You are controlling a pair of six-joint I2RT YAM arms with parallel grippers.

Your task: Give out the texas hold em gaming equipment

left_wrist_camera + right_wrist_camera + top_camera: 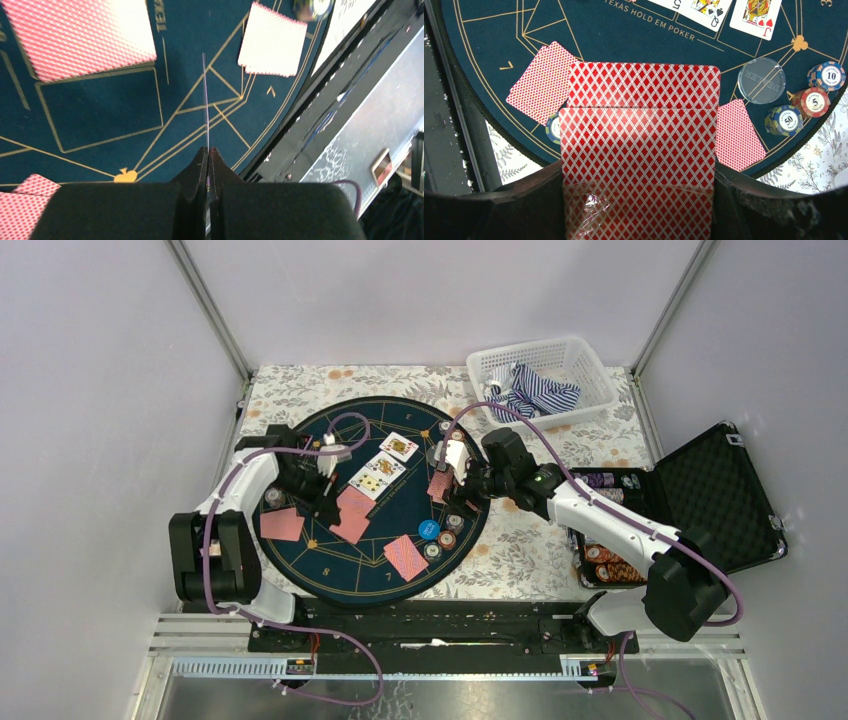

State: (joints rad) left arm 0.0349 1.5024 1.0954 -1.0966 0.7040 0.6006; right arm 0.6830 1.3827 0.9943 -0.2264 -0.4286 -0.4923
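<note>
Dealing under way: the left gripper hung over the round navy mat with its fingers pressed fully together on a single card, which stood on edge and showed only as a thin line from the left wrist camera. Across the mat, the right gripper clamped a deck of red-backed cards between part-open fingers, a card beneath the top one sticking out forward.

Three face-up cards lay in a diagonal row near the mat's centre, among them a jack of hearts and a queen of spades. Face-down cards lay at the mat's left side, with others just beside the left gripper and near the front rim. A dealer button sat on the right side of the mat, close to three short chip stacks marked 10, 5 and 50. A lone chip rested at the left rim, near the left arm.

An open black case on the right of the floral table held rows of chips, and a white basket of striped cloth stood at the far edge
</note>
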